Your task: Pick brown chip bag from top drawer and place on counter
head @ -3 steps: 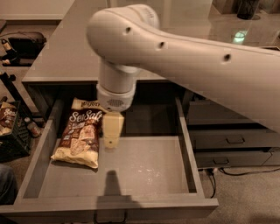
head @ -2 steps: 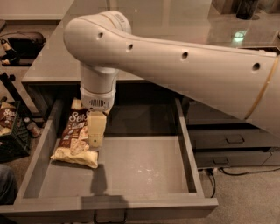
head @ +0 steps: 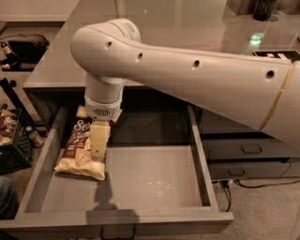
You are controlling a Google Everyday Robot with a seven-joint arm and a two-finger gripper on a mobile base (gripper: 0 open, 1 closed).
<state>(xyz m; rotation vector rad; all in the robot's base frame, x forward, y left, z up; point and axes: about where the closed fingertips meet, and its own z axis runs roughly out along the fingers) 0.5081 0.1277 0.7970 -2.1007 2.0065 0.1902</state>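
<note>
The brown chip bag [head: 77,150] lies flat in the left part of the open top drawer [head: 150,183], its lettering facing up and its cream ends pointing to the front and back. My gripper [head: 98,143] hangs straight down from the big pale arm. It is over the bag's right half and hides part of it. I cannot tell whether it touches the bag. The glossy grey counter [head: 61,65] runs behind and above the drawer.
Narrower grey drawers with dark handles [head: 248,150] are at the right. A black crate [head: 11,140] holding other snack bags stands on the floor to the left. A cable [head: 248,185] lies on the floor at the right. A dark object [head: 265,9] stands at the counter's back.
My arm has swung to the left. The gripper has moved from beside the bag's right edge to over the bag. The bag has not moved.
</note>
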